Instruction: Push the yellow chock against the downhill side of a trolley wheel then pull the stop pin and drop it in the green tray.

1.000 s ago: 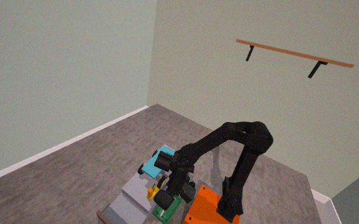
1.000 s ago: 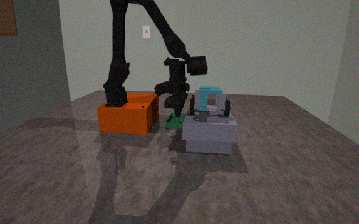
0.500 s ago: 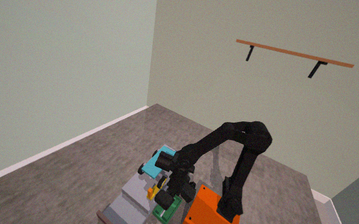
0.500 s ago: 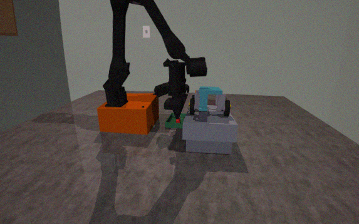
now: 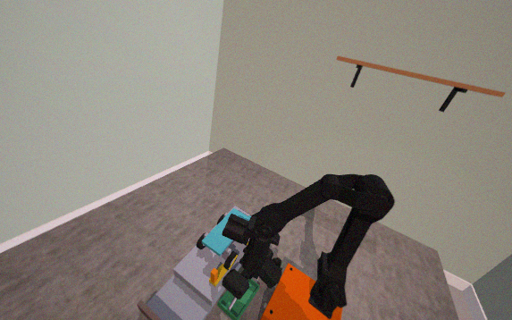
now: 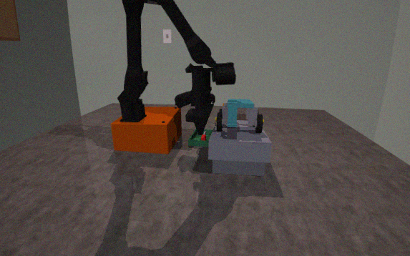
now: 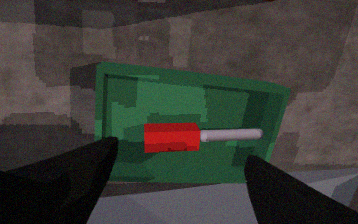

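The blue-topped trolley (image 5: 218, 240) (image 6: 241, 104) stands on the grey ramp (image 5: 197, 268) (image 6: 240, 151). The yellow chock (image 5: 218, 278), with its orange handle, sits on the ramp just downhill of a near-side wheel; whether they touch is too small to tell. The stop pin (image 7: 172, 137) (image 6: 203, 137) is out of the ramp and lies flat in the green tray (image 7: 190, 75) (image 6: 193, 144), red head to the left in the wrist view. My gripper (image 7: 182, 154) (image 6: 201, 133) is open and empty over the tray, its fingertips apart at either side of the pin.
The orange base block (image 5: 293, 290) (image 6: 142, 137) carries the arm and stands beside the tray. The ramp runs along the tray's other side. The arm's wrist hangs close to the trolley in the top view. A wall shelf (image 5: 418, 77) is far behind.
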You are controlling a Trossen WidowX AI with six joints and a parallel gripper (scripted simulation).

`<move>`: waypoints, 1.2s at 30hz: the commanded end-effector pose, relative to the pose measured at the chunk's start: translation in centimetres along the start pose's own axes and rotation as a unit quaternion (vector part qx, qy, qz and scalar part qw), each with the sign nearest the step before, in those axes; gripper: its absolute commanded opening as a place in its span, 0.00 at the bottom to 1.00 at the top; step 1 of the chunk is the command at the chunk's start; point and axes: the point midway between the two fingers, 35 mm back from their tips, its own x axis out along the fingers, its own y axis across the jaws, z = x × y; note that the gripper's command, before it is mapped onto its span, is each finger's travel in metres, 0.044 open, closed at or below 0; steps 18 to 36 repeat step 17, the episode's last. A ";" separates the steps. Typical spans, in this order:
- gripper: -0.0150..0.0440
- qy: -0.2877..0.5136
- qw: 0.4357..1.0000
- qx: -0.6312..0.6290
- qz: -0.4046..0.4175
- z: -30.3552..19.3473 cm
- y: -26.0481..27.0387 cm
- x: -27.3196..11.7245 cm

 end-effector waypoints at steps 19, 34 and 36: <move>1.00 0.004 1.000 -0.002 -0.003 0.3 -0.9 -6.0; 1.00 0.004 1.000 -0.002 -0.003 0.3 -0.9 -6.0; 1.00 0.004 1.000 -0.002 -0.003 0.3 -0.9 -6.0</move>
